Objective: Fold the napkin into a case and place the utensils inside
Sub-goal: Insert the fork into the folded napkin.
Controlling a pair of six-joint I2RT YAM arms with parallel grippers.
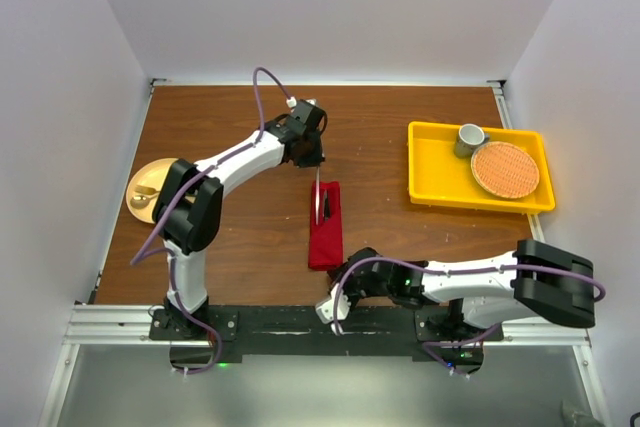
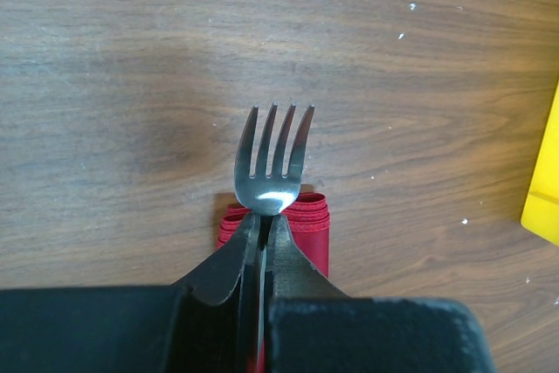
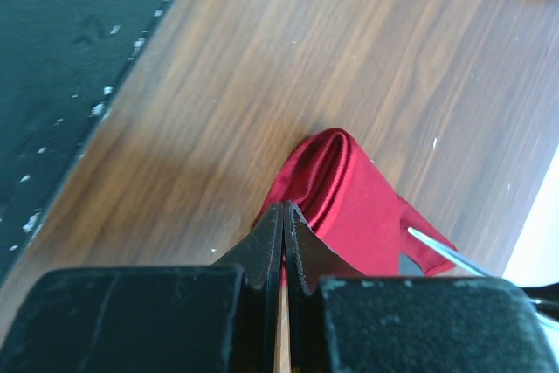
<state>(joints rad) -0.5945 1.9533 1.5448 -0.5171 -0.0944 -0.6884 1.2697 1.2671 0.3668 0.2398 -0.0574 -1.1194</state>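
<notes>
The deep-red napkin lies folded as a narrow case point(image 1: 325, 232) in the middle of the table, long axis running away from me. My left gripper point(image 1: 312, 159) hangs over its far end, shut on a silver fork point(image 2: 273, 159) by the neck, tines pointing away. The fork's handle point(image 1: 317, 199) slants down onto the case point(image 2: 307, 214). My right gripper point(image 1: 347, 274) is shut beside the case's near end, its tips point(image 3: 284, 209) at the cloth's edge point(image 3: 336, 185). A thin silver utensil end point(image 3: 441, 251) shows at the right of the cloth.
A yellow tray point(image 1: 428, 162) at the back right holds a grey cup point(image 1: 470, 139) and a round orange woven mat point(image 1: 505, 169). A round yellow plate point(image 1: 142, 179) sits at the left edge, partly under the left arm. The black base rail point(image 1: 300, 322) runs along the near edge.
</notes>
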